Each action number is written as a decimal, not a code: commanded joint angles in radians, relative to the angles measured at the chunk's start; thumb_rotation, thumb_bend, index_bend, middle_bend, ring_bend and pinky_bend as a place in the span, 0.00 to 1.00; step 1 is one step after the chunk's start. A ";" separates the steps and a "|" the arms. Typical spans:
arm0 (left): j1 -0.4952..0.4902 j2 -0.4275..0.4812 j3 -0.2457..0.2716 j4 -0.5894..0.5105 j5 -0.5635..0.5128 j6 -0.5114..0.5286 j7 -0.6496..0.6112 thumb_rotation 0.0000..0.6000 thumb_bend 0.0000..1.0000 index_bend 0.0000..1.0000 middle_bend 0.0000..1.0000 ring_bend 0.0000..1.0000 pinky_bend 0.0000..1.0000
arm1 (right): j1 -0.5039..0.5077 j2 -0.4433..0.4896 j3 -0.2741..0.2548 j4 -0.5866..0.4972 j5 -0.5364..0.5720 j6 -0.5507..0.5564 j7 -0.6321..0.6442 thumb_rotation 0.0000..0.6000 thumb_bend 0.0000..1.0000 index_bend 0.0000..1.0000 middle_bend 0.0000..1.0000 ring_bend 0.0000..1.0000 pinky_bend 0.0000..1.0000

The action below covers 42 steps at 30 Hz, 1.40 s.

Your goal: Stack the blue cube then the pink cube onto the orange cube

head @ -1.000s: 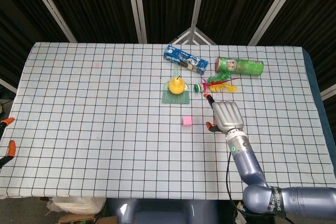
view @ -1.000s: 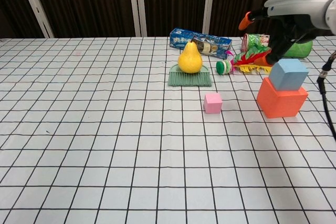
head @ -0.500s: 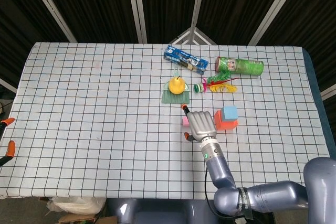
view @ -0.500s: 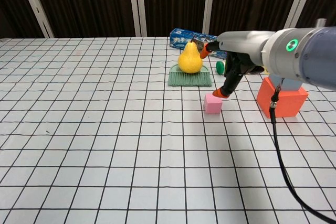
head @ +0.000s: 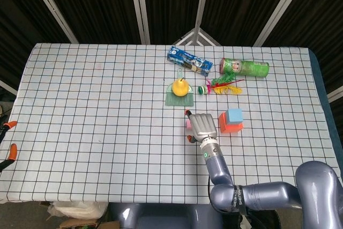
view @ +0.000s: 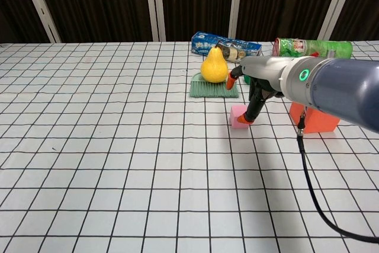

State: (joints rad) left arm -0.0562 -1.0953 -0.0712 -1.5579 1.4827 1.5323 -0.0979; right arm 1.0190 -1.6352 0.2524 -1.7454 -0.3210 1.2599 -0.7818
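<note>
- Within the last second the right hand [head: 202, 124] swings away from the finished lower stack and drops to the pink cube [view: 238, 117], arriving over it from the cube's right.
- The pink cube sits on the checked tablecloth [head: 96, 116], just in front of the green hand broom [head: 179, 97] and a short way left of the orange cube [head: 229, 125]. In the head view only its left edge [head: 188, 124] shows past the hand.
- The blue cube [head: 233, 115] already rests on top of the orange cube, so the first stacking step looks done and the second, picking up the pink cube, is in hand.
- The right hand's orange-tipped fingers [view: 249, 118] reach down against the cube's right side, with another tip held apart above it. No closed grasp is visible, and whether the cube is truly pinched cannot be told.
- Next, by the look of it, the fingers need to close on opposite faces, lift clear, then carry right and set down squarely on the blue cube without nudging it.
- The left hand [head: 7, 138] shows only as orange tips at the table's left edge, its state unclear.
- A yellow pear [view: 214, 66] stands on the broom. A blue snack packet [head: 188, 61], a green can [head: 245, 67] and a feathered shuttlecock [head: 221, 86] lie behind.
</note>
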 commanded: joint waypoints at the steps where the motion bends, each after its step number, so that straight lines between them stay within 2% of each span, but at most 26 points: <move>1: 0.000 -0.001 -0.002 0.000 -0.004 -0.001 0.002 1.00 0.58 0.19 0.07 0.00 0.00 | -0.003 -0.022 -0.003 0.049 0.013 -0.035 0.007 1.00 0.33 0.24 1.00 1.00 0.93; 8: -0.006 -0.003 -0.005 0.001 -0.014 -0.012 0.011 1.00 0.58 0.19 0.07 0.00 0.00 | -0.010 -0.047 -0.003 0.136 0.017 -0.085 0.020 1.00 0.33 0.27 1.00 1.00 0.93; 20: -0.008 -0.009 -0.007 -0.002 -0.025 -0.017 0.030 1.00 0.58 0.19 0.07 0.00 0.00 | -0.017 -0.056 0.007 0.203 0.026 -0.137 0.023 1.00 0.33 0.33 1.00 1.00 0.93; 42: -0.017 -0.014 -0.008 -0.003 -0.034 -0.035 0.050 1.00 0.58 0.19 0.07 0.00 0.00 | -0.019 -0.080 0.029 0.252 0.019 -0.162 0.030 1.00 0.33 0.46 1.00 1.00 0.93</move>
State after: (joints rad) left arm -0.0736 -1.1095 -0.0788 -1.5607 1.4490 1.4974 -0.0478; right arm 0.9998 -1.7152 0.2813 -1.4932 -0.3018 1.0982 -0.7521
